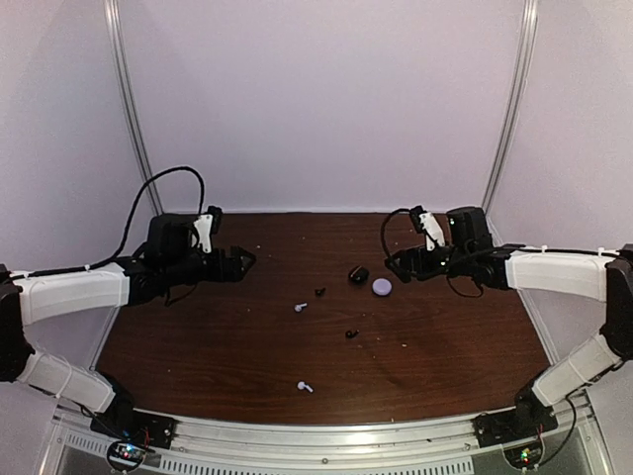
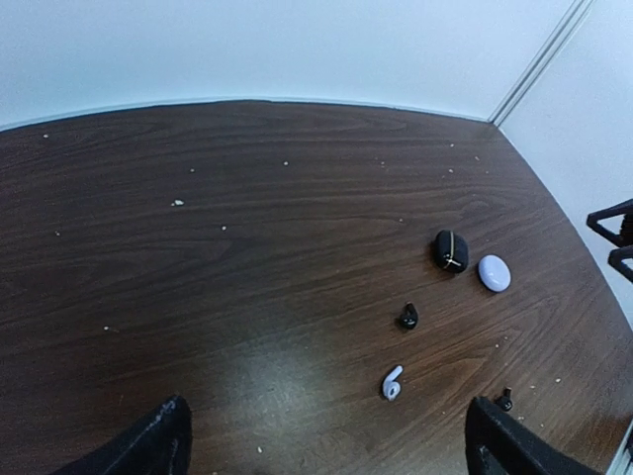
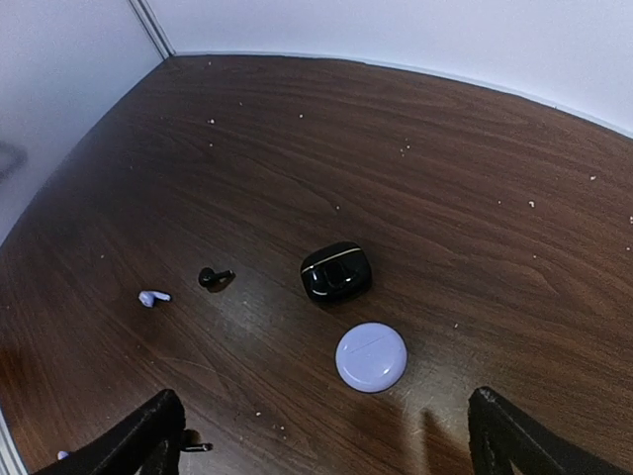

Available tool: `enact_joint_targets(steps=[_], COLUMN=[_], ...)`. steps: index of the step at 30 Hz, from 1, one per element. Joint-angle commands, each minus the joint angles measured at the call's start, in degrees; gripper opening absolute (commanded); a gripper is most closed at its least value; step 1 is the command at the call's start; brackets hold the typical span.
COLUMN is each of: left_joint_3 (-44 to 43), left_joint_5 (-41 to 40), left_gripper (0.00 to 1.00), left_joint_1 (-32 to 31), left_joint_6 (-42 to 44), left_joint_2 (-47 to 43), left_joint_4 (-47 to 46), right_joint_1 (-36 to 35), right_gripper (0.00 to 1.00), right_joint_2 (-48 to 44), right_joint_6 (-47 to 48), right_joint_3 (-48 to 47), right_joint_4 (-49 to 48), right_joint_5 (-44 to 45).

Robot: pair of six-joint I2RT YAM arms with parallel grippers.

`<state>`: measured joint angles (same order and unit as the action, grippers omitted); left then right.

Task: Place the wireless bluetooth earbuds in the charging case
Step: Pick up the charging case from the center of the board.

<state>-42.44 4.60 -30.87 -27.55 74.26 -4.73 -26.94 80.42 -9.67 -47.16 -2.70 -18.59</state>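
A black case (image 1: 357, 275) and a round lavender case (image 1: 382, 287), both shut, lie side by side on the brown table (image 1: 198, 336). Four tiny earbuds lie loose: a black one (image 1: 319, 292), a pale one (image 1: 300, 308), a second black one (image 1: 351, 334) and a second pale one (image 1: 305, 387) near the front. My left gripper (image 1: 242, 259) is open and empty at the far left. My right gripper (image 1: 394, 265) is open and empty, just right of the cases. The left wrist view shows the black case (image 2: 450, 250), lavender case (image 2: 494, 272) and pale earbud (image 2: 393, 382). The right wrist view shows the black case (image 3: 336, 272) and lavender case (image 3: 371, 356).
Pale walls with metal corner posts (image 1: 134, 129) close the table at the back and sides. Small light crumbs (image 2: 176, 203) dot the wood. A metal rail (image 1: 326, 435) runs along the near edge by the arm bases.
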Motion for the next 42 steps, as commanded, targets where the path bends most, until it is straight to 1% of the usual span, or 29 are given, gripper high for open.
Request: enact_joint_targets(steps=[1,9,14,18,21,23,26,29,34,42], left_joint_3=[1.57,3.68,4.07,4.14,3.84,3.53,3.08,2.44,1.52,0.60], left_joint_5=[6.01,15.64,18.86,19.45,20.11,20.77,21.09,21.29,22.30,23.59], left_gripper=[0.98,0.98,0.98,0.98,0.98,0.97,0.98,0.98,0.98,0.98], left_joint_1=[-0.53,-0.69,-0.73,-0.76,-0.77,-0.77,-0.77,-0.77,-0.77,-0.77], left_joint_6=[0.63,-0.05,0.47,1.15,1.36,1.60,1.92,2.13,2.62,2.81], left_joint_2=[-0.20,0.96,1.78,2.24,2.79,3.18,3.67,4.57,6.31,7.86], left_joint_4=[-8.85,-15.93,-18.34,-18.68,-19.00,-19.06,-19.20,-19.20,-19.58,-19.80], right_joint_1=[0.25,5.36,7.15,7.33,7.34,7.26,7.04,6.74,6.28,2.87], right_gripper=[1.00,1.00,1.00,1.00,0.99,0.95,0.86,0.82,0.79,0.72], right_joint_2=[5.51,18.86,25.04,29.31,30.49,30.98,31.54,31.76,32.88,34.61], right_joint_6=[7.39,14.42,16.38,18.55,19.53,20.24,22.12,23.25,24.72,26.68], right_joint_3=[-4.74,-11.71,-15.19,-17.80,-18.31,-18.68,-19.74,-20.33,-21.44,-23.02], right_joint_4=[5.13,10.27,10.93,12.60,12.04,11.98,13.19,13.73,15.26,17.97], right_joint_5=[-1.31,-11.77,-13.64,-14.13,-14.03,-13.87,-14.10,-14.08,-13.26,-9.64])
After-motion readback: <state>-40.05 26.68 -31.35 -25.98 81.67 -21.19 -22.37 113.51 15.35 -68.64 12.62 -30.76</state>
